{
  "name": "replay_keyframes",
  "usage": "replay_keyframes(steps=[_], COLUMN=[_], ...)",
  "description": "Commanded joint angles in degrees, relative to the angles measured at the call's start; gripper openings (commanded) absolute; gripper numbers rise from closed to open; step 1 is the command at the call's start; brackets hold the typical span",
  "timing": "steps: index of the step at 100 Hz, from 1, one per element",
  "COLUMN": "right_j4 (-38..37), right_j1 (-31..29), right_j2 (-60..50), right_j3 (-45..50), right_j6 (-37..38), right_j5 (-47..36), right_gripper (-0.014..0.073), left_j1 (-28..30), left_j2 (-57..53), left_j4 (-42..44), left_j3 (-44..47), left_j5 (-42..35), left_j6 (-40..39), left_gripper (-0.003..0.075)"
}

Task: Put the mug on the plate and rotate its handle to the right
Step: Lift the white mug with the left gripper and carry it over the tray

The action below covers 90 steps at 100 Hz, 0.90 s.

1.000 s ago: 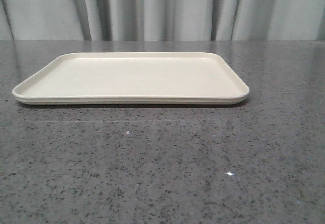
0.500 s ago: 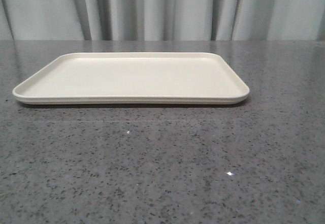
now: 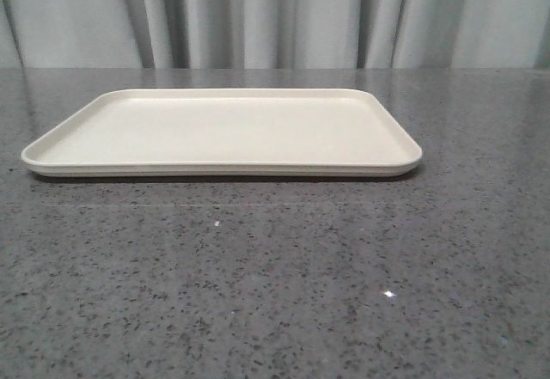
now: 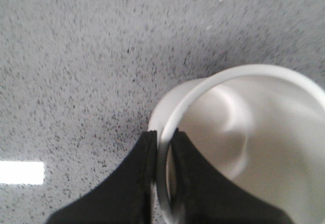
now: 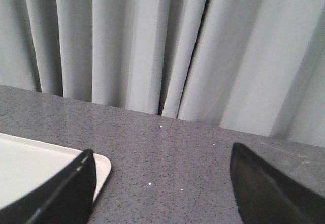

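Front view unchanged over the last second, plate (image 3: 222, 130) bare; left gripper (image 4: 163, 183) clamps the mug (image 4: 244, 132) rim, right gripper (image 5: 162, 193) spread empty, so placement is pending.

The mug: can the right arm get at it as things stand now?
Probably not. The left gripper is already shut on the mug rim, one finger inside, one outside. The right gripper is open, faces the curtain beside the plate, with no mug in its view.
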Motion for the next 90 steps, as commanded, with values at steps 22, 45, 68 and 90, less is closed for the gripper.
replay_keyframes(steps=[22,45,68,90], right_j4=[-0.3,-0.3,-0.3,-0.3], right_j1=[-0.3,-0.3,-0.3,-0.3], right_j2=[0.5,0.5,0.5,0.5], right_j3=[-1.8,-1.8,-1.8,-1.8], right_j6=[-0.6,-0.6,-0.6,-0.6], right_j5=[-4.0,-3.7,-3.7,-3.7], right_gripper=[0.055,0.055,0.055,0.055], left_j1=[-0.4,-0.4,-0.4,-0.4], left_j2=[-2.1,-1.6,2.4,9.1], left_j4=[-3.3,-8.7,-16.0,-20.2], left_j3=[-9.8,-15.6,-25.0,-33.6], left_j5=[2.1,1.8,1.8,2.0], left_j6=[4.1,7.0,11.4,12.9], left_gripper=[-0.002,-0.002,-0.002,-0.002])
